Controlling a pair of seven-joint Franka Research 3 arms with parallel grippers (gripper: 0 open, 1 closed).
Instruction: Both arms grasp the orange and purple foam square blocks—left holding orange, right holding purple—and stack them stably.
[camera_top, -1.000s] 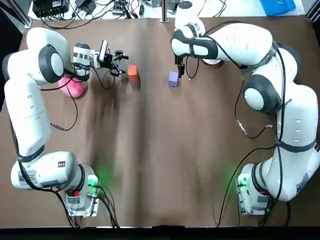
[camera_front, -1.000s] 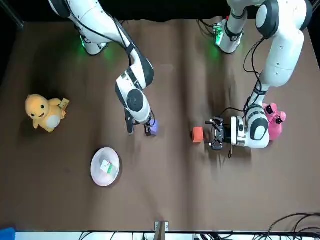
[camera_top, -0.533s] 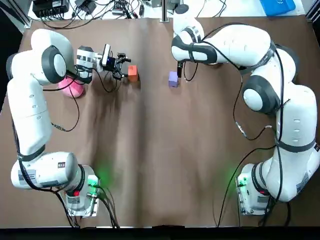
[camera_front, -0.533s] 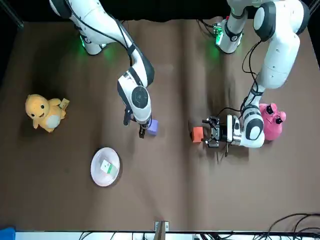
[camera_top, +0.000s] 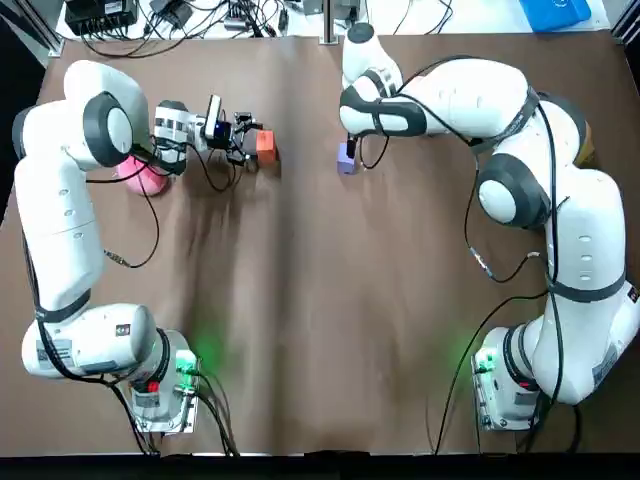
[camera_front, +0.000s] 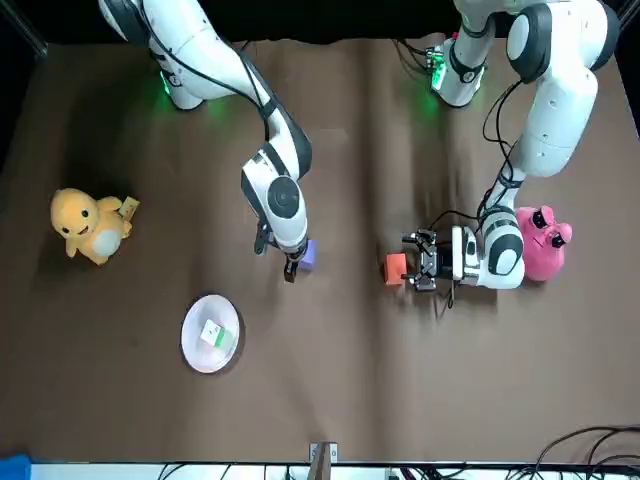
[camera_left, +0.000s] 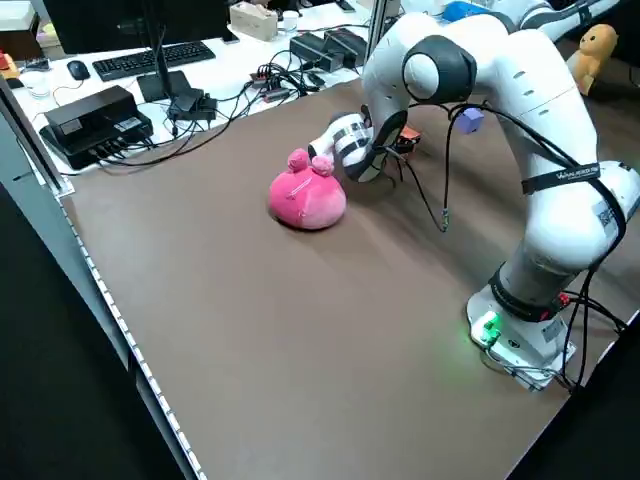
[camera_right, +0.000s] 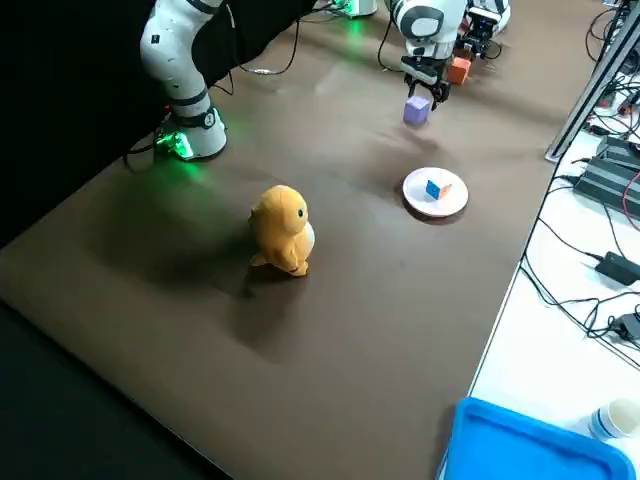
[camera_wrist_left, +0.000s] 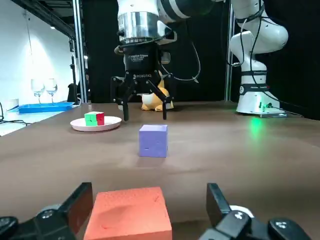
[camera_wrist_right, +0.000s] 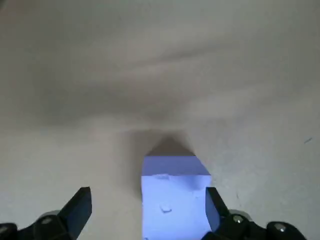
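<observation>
The orange foam block (camera_top: 265, 143) rests on the brown table at the back left. My left gripper (camera_top: 246, 140) lies level with the table and is open, its fingertips reaching the block's sides; the left wrist view shows the orange block (camera_wrist_left: 131, 215) between the two open fingers (camera_wrist_left: 80, 202). The purple foam block (camera_top: 346, 158) sits a short way to its right. Over it my right gripper (camera_top: 350, 150) points down, open. In the right wrist view the purple block (camera_wrist_right: 175, 200) lies between the spread fingers (camera_wrist_right: 80, 207), nearer one of them.
A pink plush (camera_top: 145, 175) lies beside the left forearm. A yellow plush (camera_front: 88, 226) and a white plate (camera_front: 197, 350) holding a small coloured cube stand on the robot's right side. Cables and boxes sit beyond the table's far edge.
My left gripper has slid toward the orange block until its fingers flank it. My right gripper has shifted over the purple block and is still above it.
</observation>
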